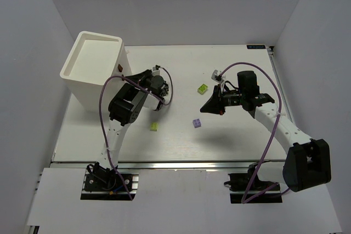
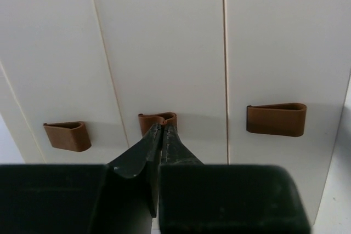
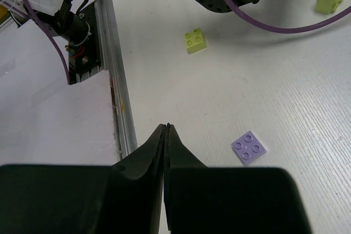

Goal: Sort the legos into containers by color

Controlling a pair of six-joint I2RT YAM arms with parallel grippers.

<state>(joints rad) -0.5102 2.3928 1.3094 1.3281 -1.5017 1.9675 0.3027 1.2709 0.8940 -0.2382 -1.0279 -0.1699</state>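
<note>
The tall cream-white box (image 1: 93,67) stands at the back left. In the left wrist view its three drawer fronts each carry a brown knob, and all three look pushed in. My left gripper (image 2: 162,125) is shut on the middle knob (image 2: 164,117); in the top view it (image 1: 126,75) is right at the box's face. On the table lie a yellow-green lego (image 1: 203,88), a second yellow-green lego (image 1: 155,126) and a flat lavender lego (image 1: 197,123). My right gripper (image 3: 166,126) hangs shut and empty above the table, just behind the lavender lego (image 3: 249,148).
The outer knobs (image 2: 67,135) (image 2: 276,119) flank the held one. A small pale piece (image 1: 215,73) lies near the right arm's cable. The table's metal rail (image 3: 118,97) runs along the near edge. The left arm's base clamp (image 3: 71,23) sits beyond it.
</note>
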